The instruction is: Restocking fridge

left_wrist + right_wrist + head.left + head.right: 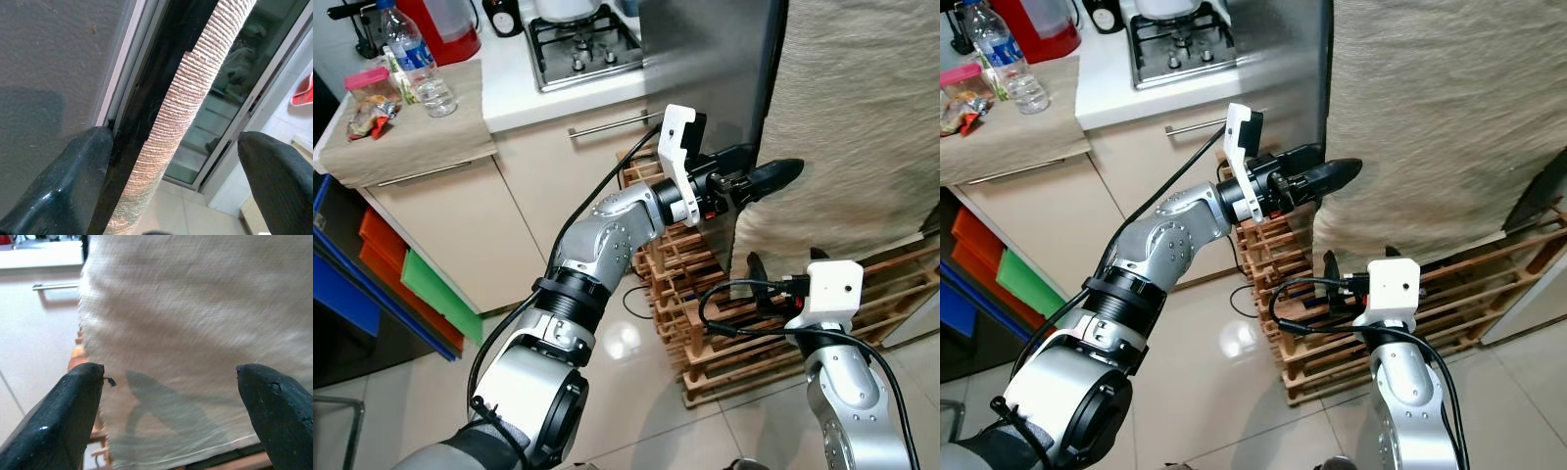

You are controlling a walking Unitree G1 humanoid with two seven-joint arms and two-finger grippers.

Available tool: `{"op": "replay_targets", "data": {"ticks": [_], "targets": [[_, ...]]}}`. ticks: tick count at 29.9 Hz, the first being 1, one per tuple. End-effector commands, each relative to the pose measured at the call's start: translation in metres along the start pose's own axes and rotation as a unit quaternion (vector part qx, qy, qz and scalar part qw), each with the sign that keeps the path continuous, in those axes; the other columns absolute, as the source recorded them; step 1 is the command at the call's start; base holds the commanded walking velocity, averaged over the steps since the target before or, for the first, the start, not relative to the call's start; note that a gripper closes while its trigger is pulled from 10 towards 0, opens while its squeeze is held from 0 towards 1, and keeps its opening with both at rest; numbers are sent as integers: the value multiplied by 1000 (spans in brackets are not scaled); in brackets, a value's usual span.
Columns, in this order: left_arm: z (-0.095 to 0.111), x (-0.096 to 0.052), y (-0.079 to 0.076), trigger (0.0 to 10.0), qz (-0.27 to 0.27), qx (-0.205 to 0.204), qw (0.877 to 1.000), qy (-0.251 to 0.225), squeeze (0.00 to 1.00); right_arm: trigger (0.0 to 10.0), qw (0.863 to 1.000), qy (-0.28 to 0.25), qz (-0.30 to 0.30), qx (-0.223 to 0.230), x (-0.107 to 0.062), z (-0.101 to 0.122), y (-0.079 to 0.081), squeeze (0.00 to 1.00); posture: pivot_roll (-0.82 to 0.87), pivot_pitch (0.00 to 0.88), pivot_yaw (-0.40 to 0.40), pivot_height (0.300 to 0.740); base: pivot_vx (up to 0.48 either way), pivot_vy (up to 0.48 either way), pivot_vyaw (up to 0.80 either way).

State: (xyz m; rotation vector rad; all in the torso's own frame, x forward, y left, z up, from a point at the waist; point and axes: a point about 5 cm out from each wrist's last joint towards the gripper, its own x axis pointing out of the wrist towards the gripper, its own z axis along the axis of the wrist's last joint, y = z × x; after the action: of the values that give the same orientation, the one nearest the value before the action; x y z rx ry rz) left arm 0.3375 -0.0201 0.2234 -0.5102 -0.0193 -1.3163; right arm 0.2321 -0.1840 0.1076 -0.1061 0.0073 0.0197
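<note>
Left pincer (171, 181) straddles one fridge door edge (146, 122), fingers apart.

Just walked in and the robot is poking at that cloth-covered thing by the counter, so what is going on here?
The robot's left gripper is raised with open fingers at the edge of the tall grey fridge, where a beige woven cloth hangs. The right gripper is in motion lower down, open, facing the cloth above the wooden slatted rack. A clear plastic water bottle stands on the counter.
</note>
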Motion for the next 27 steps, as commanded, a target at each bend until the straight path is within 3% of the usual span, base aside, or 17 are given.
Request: {"op": "replay_targets", "data": {"ticks": [1, 5, 14, 16, 20, 21, 22, 24, 27], "targets": [[-12, 76, -91, 10000, -214, -71, 973, -52, 0, 10000, 1000, -7, 3, 0, -3, 4, 3, 0, -254, 0, 187, 740, 0, 0, 0], [-9, 77, -108, 10000, -270, -101, 956, -59, 0, 10000, 1000, 17, 6, 4, -13, -6, 3, 0, -267, 0, 184, 740, 0, 0, 0], [6, 80, -131, 10000, -336, -139, 928, -81, 0, 10000, 997, 68, 22, 6, -21, -23, 1, 0, -279, 0, 182, 740, 0, 0, 0], [7, 79, -132, 10000, -340, -140, 926, -82, 0, 10000, 997, 71, 24, 6, -21, -24, 1, 0, -279, 0, 182, 740, 0, 0, 0], [7, 75, -136, 10000, -351, -136, 923, -76, 0, 10000, 990, 127, 53, -10, -28, -40, 6, 0, -274, 0, 176, 740, 0, 0, 0], [7, 74, -137, 10000, -353, -130, 924, -73, 0, 10000, 984, 169, 49, -23, -35, -52, 2, 0, -270, 0, 174, 740, 0, 0, 0], [10, 72, -137, 10000, -348, -129, 925, -76, 0, 10000, 959, 282, 11, -31, -57, -90, -17, 0, -261, 0, 164, 740, 0, 0, 0], [12, 70, -135, 10000, -343, -132, 926, -81, 0, 10000, 936, 349, -37, -21, -76, -118, -37, 0, -259, 0, 162, 740, 0, 0, 0], [16, 68, -135, 10000, -340, -134, 927, -87, 0, 10000, 910, 404, -99, -4, -99, -144, -59, 0, -255, 0, 159, 740, 0, 0, 0]]}}
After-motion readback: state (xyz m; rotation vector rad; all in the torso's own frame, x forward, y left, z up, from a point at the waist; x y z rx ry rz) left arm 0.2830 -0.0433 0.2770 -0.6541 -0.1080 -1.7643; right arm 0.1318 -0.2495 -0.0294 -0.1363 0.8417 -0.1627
